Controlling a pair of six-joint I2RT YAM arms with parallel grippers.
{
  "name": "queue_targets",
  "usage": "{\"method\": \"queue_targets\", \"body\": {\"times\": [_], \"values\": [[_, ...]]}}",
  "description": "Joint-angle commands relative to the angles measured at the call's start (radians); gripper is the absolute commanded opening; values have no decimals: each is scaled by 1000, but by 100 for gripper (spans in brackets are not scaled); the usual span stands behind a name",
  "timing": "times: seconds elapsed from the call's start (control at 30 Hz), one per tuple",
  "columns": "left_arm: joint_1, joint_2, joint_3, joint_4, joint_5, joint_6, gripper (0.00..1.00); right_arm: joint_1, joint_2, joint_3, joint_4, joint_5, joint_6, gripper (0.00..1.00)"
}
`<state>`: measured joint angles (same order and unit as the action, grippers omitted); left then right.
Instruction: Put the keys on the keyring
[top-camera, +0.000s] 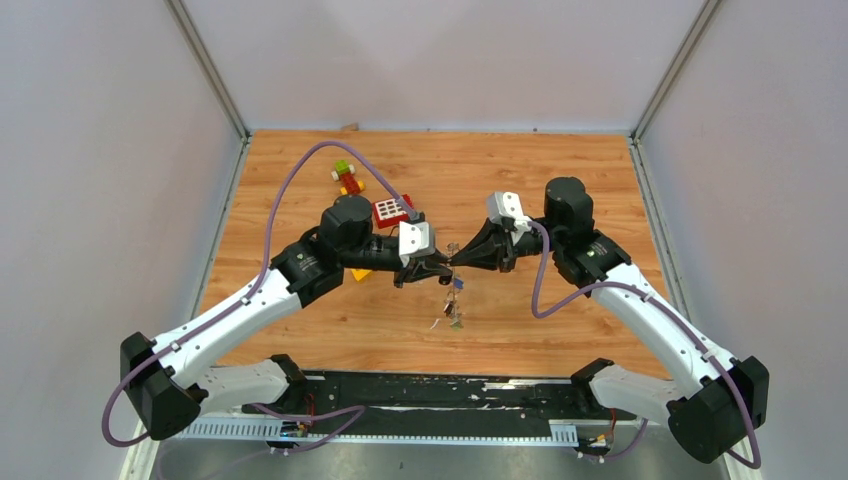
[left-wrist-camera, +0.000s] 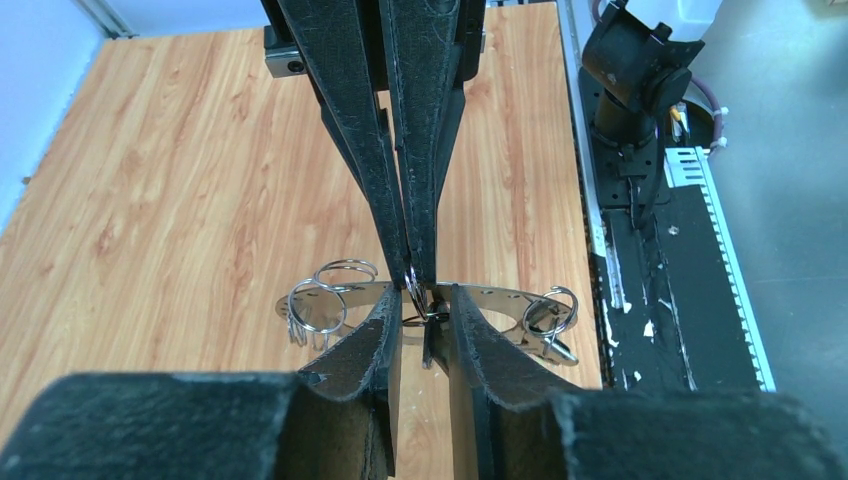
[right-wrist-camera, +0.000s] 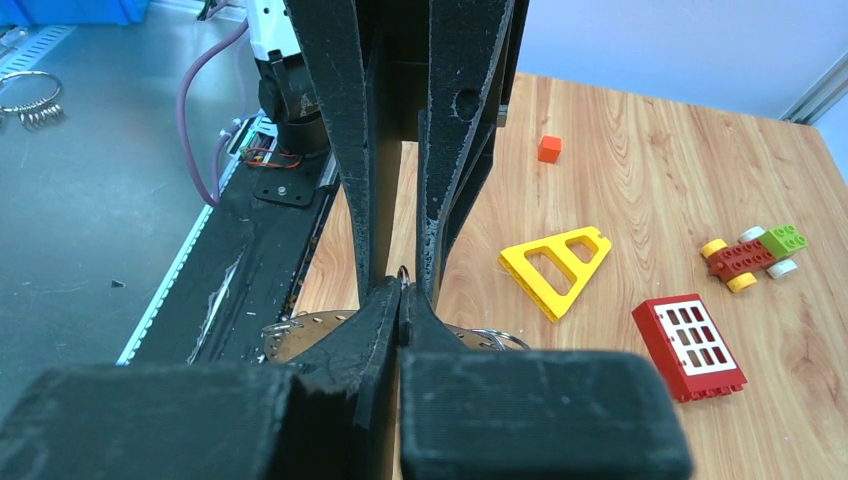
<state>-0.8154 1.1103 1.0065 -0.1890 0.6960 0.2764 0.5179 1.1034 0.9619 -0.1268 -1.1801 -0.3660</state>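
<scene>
**1. Position.** The keyring (left-wrist-camera: 495, 293) is held clear of the tabletop (top-camera: 560, 180). It sits near the red block (top-camera: 392, 211), on that block's right-arm side and a little toward the arm bases. The keys (top-camera: 452, 318) show farther from the red block in the same direction. Whether they hang from the keyring or lie on the tabletop cannot be told.

**2. Jaws.** The right gripper (right-wrist-camera: 400, 295) is clenched on the small metal ring at the keyring's middle. The left gripper (left-wrist-camera: 422, 305) meets it tip to tip. Its jaws stand slightly apart, with a gap showing between them, and grasp the keyring's flat band.

**3. Handling (judgement).**
- The keyring is probably thin, rigid, light and smooth, so it is liable to pivot or slip. Take it on the flat band, between the wire loops (left-wrist-camera: 330, 300).
- The keys are small, light and likely to swing. Take each by its plastic head.

**4. Count.**
- Keyring: one.
- Wire loops: two clusters, one on either side of the jaws.
- Keys: a blue head and a green head can be made out; the total is too small to count.
- Near the red block: one yellow triangular block (right-wrist-camera: 555, 265), one orange cube (right-wrist-camera: 548, 148) and one brick car (right-wrist-camera: 750, 255).
</scene>
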Motion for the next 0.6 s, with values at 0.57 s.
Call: {"method": "queue_targets", "body": {"times": [0.57], "values": [[15, -34, 58, -114, 152, 149, 30, -8, -11, -2, 14, -9, -32, 0]]}}
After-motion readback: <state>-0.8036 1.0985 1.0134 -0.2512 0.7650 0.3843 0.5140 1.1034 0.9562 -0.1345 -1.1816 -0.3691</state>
